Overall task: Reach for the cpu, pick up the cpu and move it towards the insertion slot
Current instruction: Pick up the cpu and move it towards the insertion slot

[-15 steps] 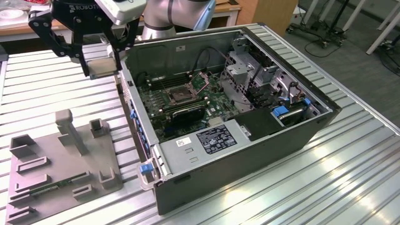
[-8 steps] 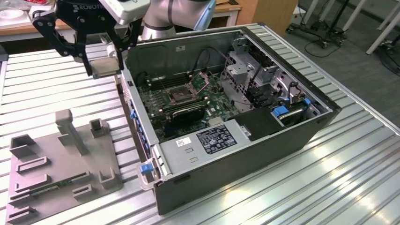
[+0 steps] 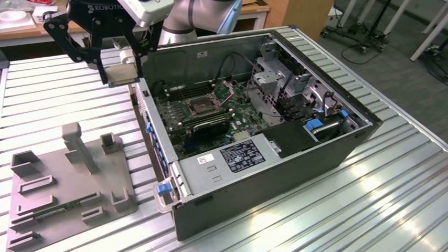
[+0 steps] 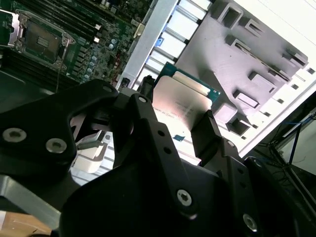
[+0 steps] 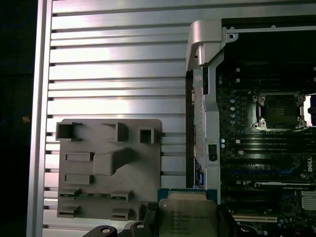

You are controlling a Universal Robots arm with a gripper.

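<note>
Slatted metal tabletop (image 3: 63, 94) holds an open computer case (image 3: 280, 157), and the gripper (image 3: 120, 73), fingers pinching the cpu (image 3: 123, 74), hovers just outside the case wall, apparently mid-carry, needing travel over that wall to the insertion slot (image 3: 201, 107).

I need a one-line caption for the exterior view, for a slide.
The tool holds the cpu above the table's slats, beside the open computer case, short of the insertion slot.
</note>
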